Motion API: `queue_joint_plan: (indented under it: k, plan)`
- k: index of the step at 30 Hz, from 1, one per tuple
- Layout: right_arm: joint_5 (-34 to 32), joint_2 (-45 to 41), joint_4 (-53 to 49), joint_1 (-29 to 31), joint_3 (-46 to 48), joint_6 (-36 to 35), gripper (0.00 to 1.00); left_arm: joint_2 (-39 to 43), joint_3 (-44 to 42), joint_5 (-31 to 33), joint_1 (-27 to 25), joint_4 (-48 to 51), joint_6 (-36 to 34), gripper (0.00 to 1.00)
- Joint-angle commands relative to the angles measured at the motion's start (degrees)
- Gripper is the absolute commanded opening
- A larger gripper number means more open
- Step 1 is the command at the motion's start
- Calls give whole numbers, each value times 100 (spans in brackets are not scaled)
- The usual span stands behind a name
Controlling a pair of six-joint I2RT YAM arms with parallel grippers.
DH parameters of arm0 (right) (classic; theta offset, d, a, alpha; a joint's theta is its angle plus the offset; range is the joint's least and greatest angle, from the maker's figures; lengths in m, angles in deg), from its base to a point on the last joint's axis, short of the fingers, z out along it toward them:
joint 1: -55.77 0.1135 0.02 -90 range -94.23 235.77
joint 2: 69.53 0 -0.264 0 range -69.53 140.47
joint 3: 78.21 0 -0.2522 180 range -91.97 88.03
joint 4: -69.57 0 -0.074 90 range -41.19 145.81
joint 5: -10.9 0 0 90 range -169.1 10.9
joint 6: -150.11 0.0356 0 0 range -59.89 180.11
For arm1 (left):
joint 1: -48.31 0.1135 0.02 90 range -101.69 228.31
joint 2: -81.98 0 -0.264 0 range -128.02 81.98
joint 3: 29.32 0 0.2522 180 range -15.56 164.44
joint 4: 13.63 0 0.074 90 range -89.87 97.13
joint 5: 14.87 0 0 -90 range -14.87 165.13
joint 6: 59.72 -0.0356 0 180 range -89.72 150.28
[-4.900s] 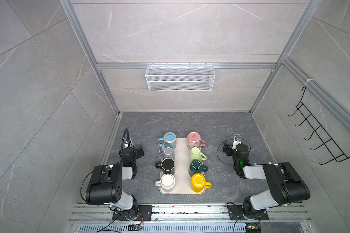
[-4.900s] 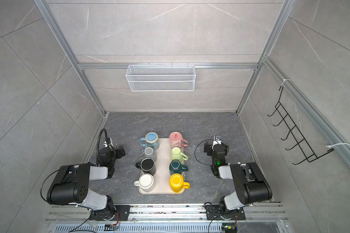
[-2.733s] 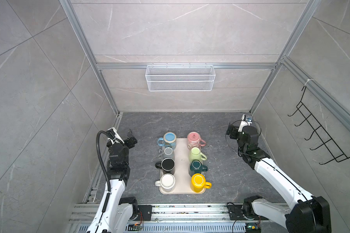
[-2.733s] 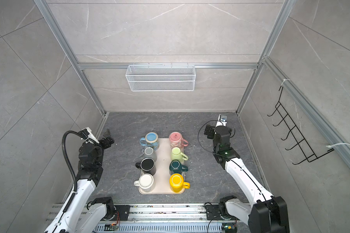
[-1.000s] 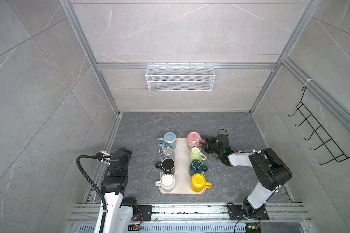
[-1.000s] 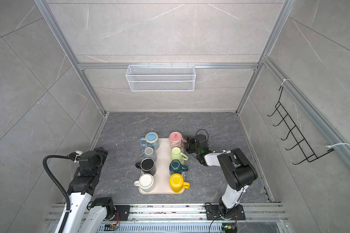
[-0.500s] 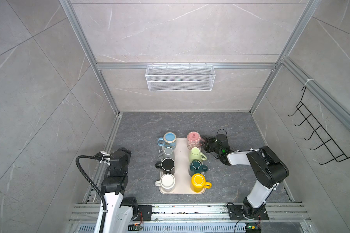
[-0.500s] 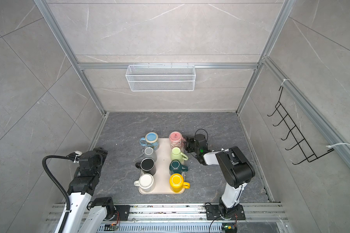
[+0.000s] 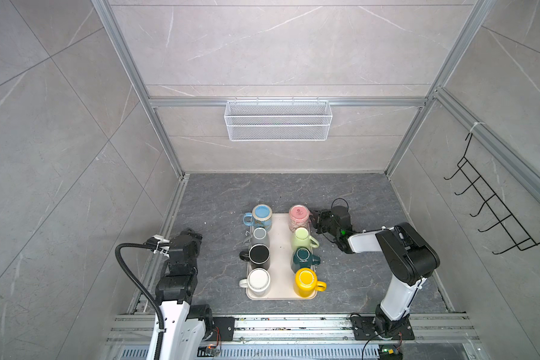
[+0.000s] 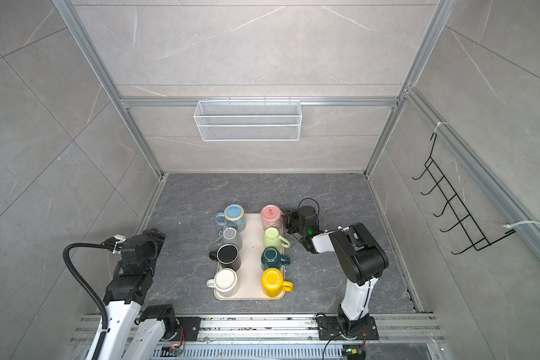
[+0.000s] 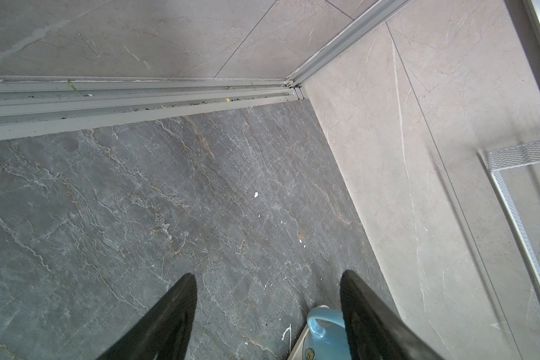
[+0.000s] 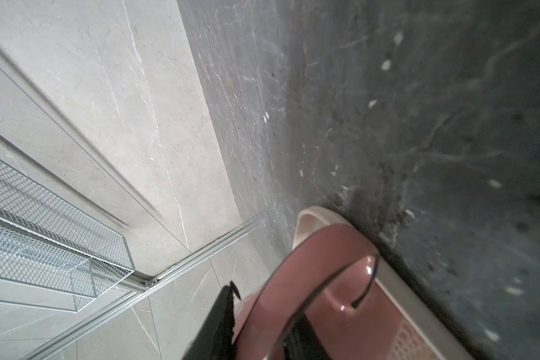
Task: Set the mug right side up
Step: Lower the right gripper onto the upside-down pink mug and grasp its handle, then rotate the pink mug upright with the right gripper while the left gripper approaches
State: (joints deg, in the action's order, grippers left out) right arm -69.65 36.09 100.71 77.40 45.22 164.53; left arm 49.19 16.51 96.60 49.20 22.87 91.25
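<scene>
No legible text or labels.

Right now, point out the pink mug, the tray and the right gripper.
pink mug (image 9: 299, 215): in a top view, on its upturned base.
tray (image 9: 281, 249): in a top view, bare middle strip.
right gripper (image 9: 315, 222): in a top view, midway between fingertips.

Pink mug (image 12: 318, 268) blurred and cropped, blue mug (image 11: 325, 343) half hidden behind left end effector (image 11: 267, 274)

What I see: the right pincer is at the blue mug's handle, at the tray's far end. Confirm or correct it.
Wrong mug. The right pincer is at the handle of the pink mug, at the far end of the tray; the right wrist view shows it.
</scene>
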Motion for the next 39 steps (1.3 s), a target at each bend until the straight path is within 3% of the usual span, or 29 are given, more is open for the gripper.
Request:
queue_joint_plan:
  k: [1,9,15,21,29,39]
  plan:
    - [-35,247,274,-1,-152,18,22,45,-17,169,-10,-44,42,75]
    - [85,717,1062,-3,-335,260,0,188,21,285,-10,102,-24,75]
    - [131,453,956,-2,-354,-42,0,321,15,305,-9,161,-33,75]
    - [179,-229,426,2,-466,-951,0,388,14,217,-9,132,-70,75]
    - [116,-1491,-1016,139,-937,-3107,0,262,-69,-206,-9,-296,-351,75]
    - [-578,-2644,-3414,1038,-1907,-6990,0,-608,453,-1902,-18,-1005,-1424,74]
